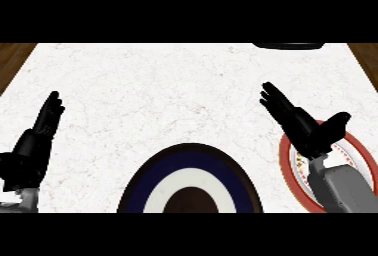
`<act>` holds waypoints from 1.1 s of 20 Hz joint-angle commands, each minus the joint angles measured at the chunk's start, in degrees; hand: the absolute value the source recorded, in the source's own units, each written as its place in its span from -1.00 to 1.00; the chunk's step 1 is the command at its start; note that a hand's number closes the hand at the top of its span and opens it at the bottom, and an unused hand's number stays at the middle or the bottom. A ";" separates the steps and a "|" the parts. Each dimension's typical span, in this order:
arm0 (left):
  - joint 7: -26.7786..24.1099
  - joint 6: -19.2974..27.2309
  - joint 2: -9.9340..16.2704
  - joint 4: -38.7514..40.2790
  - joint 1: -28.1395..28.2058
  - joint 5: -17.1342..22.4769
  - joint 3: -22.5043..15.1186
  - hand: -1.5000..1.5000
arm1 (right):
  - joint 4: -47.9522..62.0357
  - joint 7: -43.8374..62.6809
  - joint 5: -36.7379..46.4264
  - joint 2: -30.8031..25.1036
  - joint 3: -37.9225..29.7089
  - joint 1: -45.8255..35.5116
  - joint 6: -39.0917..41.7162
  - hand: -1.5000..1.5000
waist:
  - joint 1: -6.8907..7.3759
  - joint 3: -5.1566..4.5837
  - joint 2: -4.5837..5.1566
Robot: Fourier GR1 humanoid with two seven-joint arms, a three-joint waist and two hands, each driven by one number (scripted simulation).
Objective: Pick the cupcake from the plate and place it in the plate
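A red-rimmed white plate (pixel 363 150) lies at the right, mostly covered by my right hand (pixel 306 131) and its grey forearm. That hand is open, fingers straight and pointing up-left, thumb spread to the right. No cupcake shows; whatever sits on the red-rimmed plate under the hand is hidden. A second plate (pixel 151 182) with dark blue, white and dark brown rings lies at the bottom centre, with nothing on the part in view. My left hand (pixel 37 137) rests open at the left edge, fingers up.
The white marble counter (pixel 170 90) spreads across the view, with brown wood at the upper left (pixel 15 55) and upper right corners. A dark round object (pixel 289 45) is cut off at the top edge, right of centre.
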 commanded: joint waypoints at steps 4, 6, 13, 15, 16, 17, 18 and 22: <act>1.40 -0.66 -3.82 3.72 -0.73 2.53 -0.43 0.00 | 0.63 -7.04 -11.90 -11.31 -3.47 -1.13 29.36 1.00 | -1.19 1.27 1.93; 3.52 -1.97 -3.74 4.23 -2.37 4.68 0.24 0.00 | 0.69 -8.16 -15.65 -15.31 -4.23 -3.23 38.83 1.00 | -1.29 1.41 2.38; 5.45 -5.63 -4.72 7.55 -4.36 8.48 0.66 0.00 | 14.63 -35.85 -2.82 -21.20 -14.96 2.76 44.48 -1.00 | -1.05 1.58 2.65; 4.86 -5.31 -4.98 8.25 -4.10 8.01 0.66 0.00 | 14.08 -41.27 2.78 -24.05 -13.76 3.74 48.64 -1.00 | -0.81 1.63 2.50; 5.28 -4.47 -6.04 9.34 -7.11 7.28 0.19 0.00 | 12.80 -42.75 5.58 -24.67 -12.83 2.58 48.24 -1.00 | -1.22 1.59 2.48; 3.69 -6.67 -5.17 10.82 -5.77 8.65 1.16 0.00 | 11.64 -43.75 8.77 -26.09 -12.15 3.22 46.78 -1.00 | -1.06 1.58 2.58; 5.70 -4.86 -5.97 10.22 -6.80 7.58 0.30 0.00 | 12.38 -45.49 10.62 -27.28 -12.37 2.63 45.78 -1.00 | -0.70 1.67 2.49; 4.53 -6.56 -5.70 11.53 -7.18 8.20 0.82 0.00 | 10.75 -52.63 16.25 -31.52 -10.15 4.13 43.08 -1.00 | -0.53 1.58 2.22</act>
